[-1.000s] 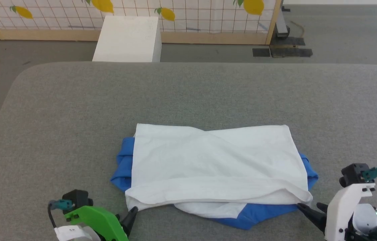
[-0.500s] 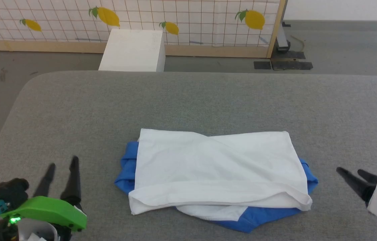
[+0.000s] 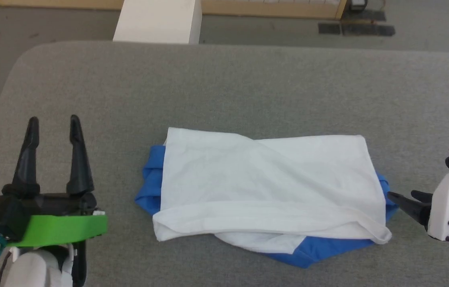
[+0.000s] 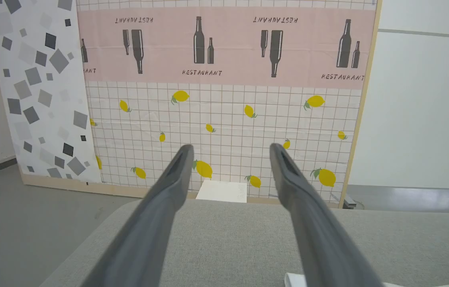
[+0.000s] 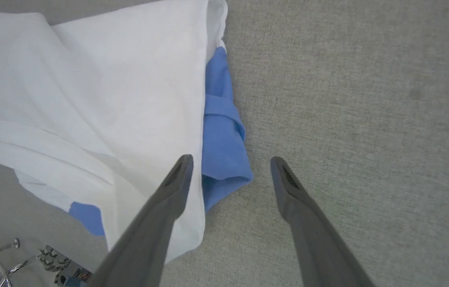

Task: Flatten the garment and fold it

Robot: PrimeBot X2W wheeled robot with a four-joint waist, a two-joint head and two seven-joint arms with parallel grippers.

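The garment [image 3: 264, 187] lies folded into a wide rectangle on the grey table [image 3: 248, 87], white body on top. Blue sleeve cloth sticks out at its left end [image 3: 148, 191] and near right edge [image 3: 320, 247]. My left gripper [image 3: 51, 118] stands open well left of it, raised, with nothing between its fingers. In the left wrist view this gripper [image 4: 231, 146] points over the table toward the far screen. My right gripper [image 3: 401, 195] is open just off the garment's right end. In the right wrist view the right gripper [image 5: 231, 160] hovers above the garment's [image 5: 89, 87] blue sleeve.
A white box [image 3: 156, 20] stands on the floor beyond the table's far edge. A lemon-patterned screen [image 4: 228, 119] rises behind it. The table's rounded left corner [image 3: 21, 59] is near my left arm. Bare grey cloth surrounds the garment.
Both grippers have drawn away from the garment's near corners: the left out to the left and upward, the right out to the right. The head camera has tilted down. The garment has stayed put.
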